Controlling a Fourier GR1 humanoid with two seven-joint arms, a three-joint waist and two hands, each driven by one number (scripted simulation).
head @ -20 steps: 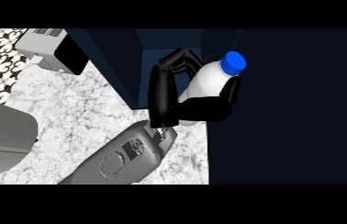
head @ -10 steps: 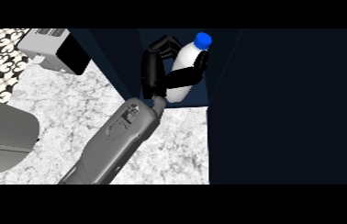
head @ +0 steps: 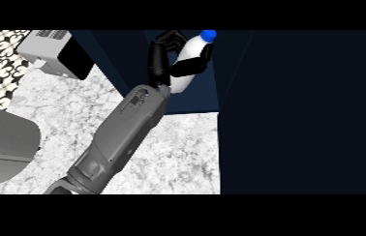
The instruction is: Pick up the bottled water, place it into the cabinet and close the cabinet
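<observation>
At the counter's far edge, head view: a bottle (head: pixel 191 51) is held by the left hand (head: pixel 159 61) inside the open cabinet (head: pixel 200 92), whose blue inside is seen between darker walls. The bottle is grasped at its middle. The black palm is pressed to its left side, fingers are curled over behind its upper part, and one black digit is wrapped across its white front. The bottle is tilted, its blue cap (head: pixel 208 35) pointed up and to the right, near the upper edge of the scene, and its base is turned down towards the wrist. Whether the base is set on the cabinet's floor cannot be told, since it is partly hidden by the hand.

The grey forearm (head: pixel 121 133) is stretched from the lower left up to the cabinet's opening, across the mottled white counter (head: pixel 178 148). A wide dark panel (head: pixel 293 114) is seen along the whole right side, just beside the bottle and the counter's right edge. At upper left, a pale box with a black face (head: pixel 53 53) is set on the counter, well apart from the hand. A patterned black-and-white strip (head: pixel 10 61) is seen at the far left edge, and below it a rounded grey shape (head: pixel 14 143) is cut off by that edge. What that shape is cannot be told. The right hand is not shown.
</observation>
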